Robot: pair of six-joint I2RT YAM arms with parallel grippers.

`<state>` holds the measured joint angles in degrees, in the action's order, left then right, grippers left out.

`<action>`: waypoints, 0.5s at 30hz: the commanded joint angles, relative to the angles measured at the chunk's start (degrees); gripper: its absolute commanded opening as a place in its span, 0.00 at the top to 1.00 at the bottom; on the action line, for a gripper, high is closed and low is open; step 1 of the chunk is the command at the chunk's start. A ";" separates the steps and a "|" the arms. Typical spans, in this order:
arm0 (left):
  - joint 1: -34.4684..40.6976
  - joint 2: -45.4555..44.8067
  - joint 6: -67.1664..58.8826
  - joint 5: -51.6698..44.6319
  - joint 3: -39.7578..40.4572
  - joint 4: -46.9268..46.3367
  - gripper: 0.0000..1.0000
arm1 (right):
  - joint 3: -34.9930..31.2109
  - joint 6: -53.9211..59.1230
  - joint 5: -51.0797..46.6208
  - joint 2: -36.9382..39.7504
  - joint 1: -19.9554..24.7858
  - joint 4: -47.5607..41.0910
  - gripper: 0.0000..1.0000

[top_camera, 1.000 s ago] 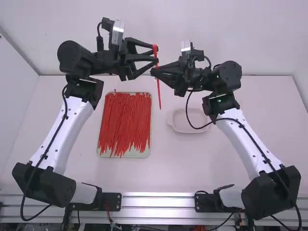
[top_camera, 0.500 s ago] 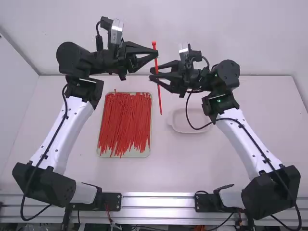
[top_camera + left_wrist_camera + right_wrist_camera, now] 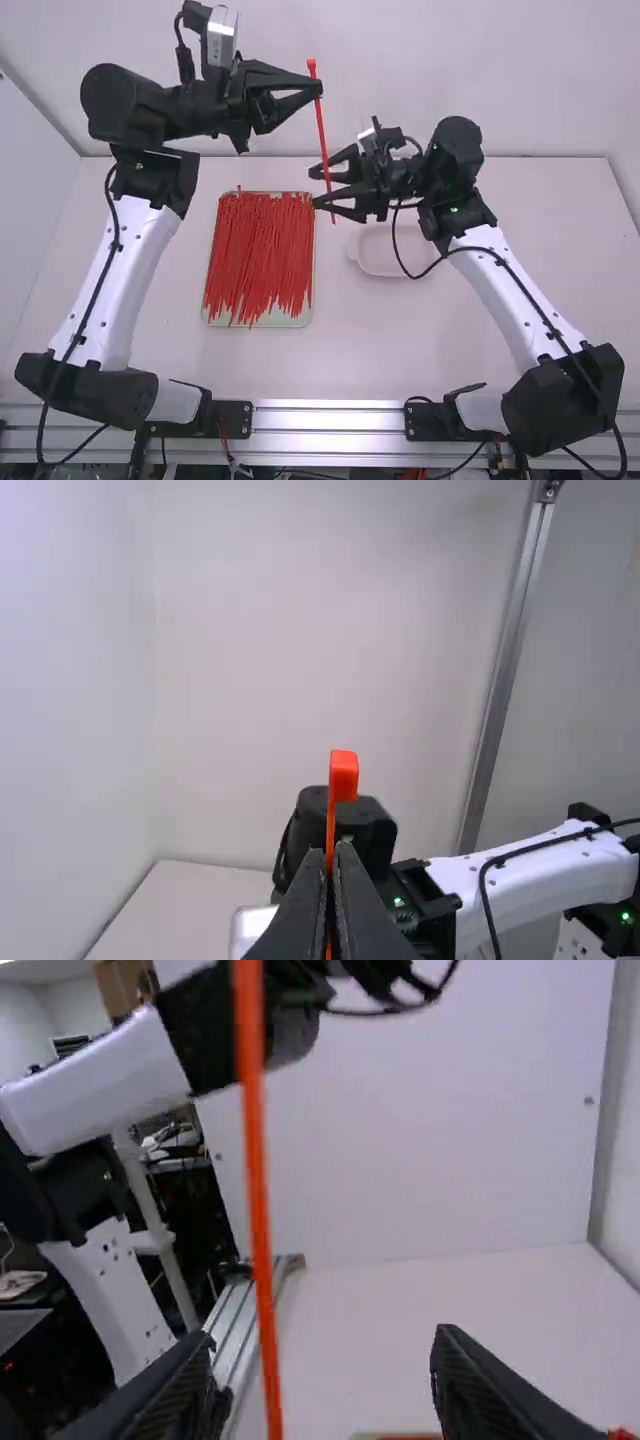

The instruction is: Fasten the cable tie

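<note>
Cable tie (image 3: 324,140), red and single, hangs in the air over the far part of the table (image 3: 580,225), roughly above the gap between the tray (image 3: 260,323) and the dish (image 3: 375,262). It is nearly upright, its square head at the top and its thin tail pointing down.

The left gripper (image 3: 320,94) is clenched on the strap just below the head; in the left wrist view its two fingers (image 3: 312,900) meet on the red strip, with the head standing above them. The right gripper (image 3: 325,196) is lower and to the right, released, with its jaws spread wide. The lower strap runs between its fingers (image 3: 480,1390), nearer one than the other, and seems to touch neither.

As for progress, I judge the fastening itself not yet begun. The tie is lifted and presented, which is the part done. The strap is straight from end to end, with no loop, and the tail has not gone through the head. What is left is to take the tail, bend it round, feed it into the head and pull it snug.

By count: one tie in hand, two grippers, and one tray on the left carrying a heap of spare ties (image 3: 258,255), too many to number. One shallow white dish sits to the tray's right.
</note>
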<state>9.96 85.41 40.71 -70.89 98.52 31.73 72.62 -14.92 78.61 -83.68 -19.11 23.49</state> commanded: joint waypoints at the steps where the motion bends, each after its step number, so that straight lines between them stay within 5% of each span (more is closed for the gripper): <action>1: -0.57 -0.22 -2.34 -0.66 3.19 -2.01 0.98 | -0.28 6.56 1.38 -0.26 -0.02 -2.93 0.43; 11: -1.60 -0.22 -5.99 -1.75 7.28 -9.20 0.98 | -0.28 8.76 4.33 -0.26 -0.02 -4.42 0.78; 15: -1.60 -0.22 -5.97 -1.60 7.28 -9.20 0.98 | -0.28 8.74 4.33 -0.26 -0.02 -4.48 0.79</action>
<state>8.67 85.38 35.68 -72.18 104.53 22.06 72.62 -6.76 82.15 -83.72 -19.11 18.87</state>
